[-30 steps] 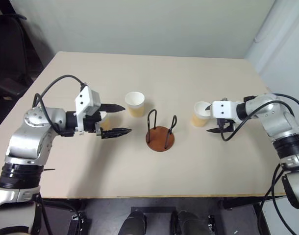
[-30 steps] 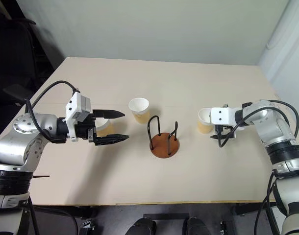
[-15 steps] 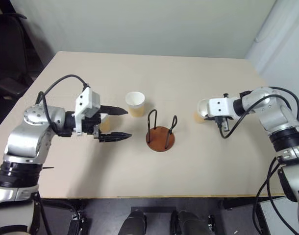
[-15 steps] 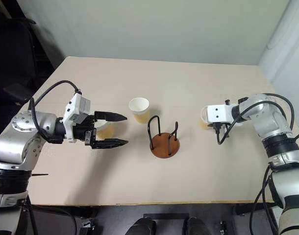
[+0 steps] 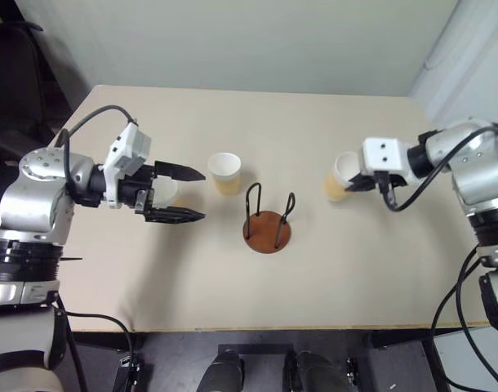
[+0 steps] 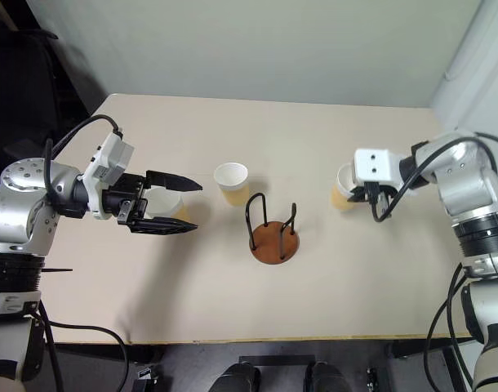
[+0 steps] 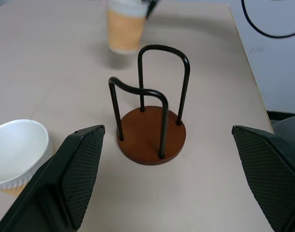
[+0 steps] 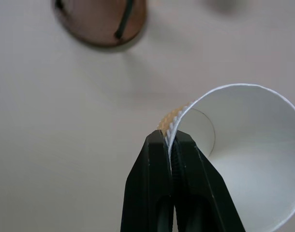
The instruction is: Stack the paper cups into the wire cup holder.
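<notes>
A pale beige table is sitting against a light wall, and in the head view the wire cup holder is standing at its middle with one of the paper cups just behind it to the left. The right gripper is carrying a second cup off the table to the holder's right, while the left gripper is hanging wide open and empty high above a third cup. The left wrist view is looking between spread fingers straight at the holder. The right wrist view is showing the jaws pinched tight on the cup's rim wall, one finger inside and one outside. The carry probably wants the cup upright, centred between the loops before lowering
</notes>
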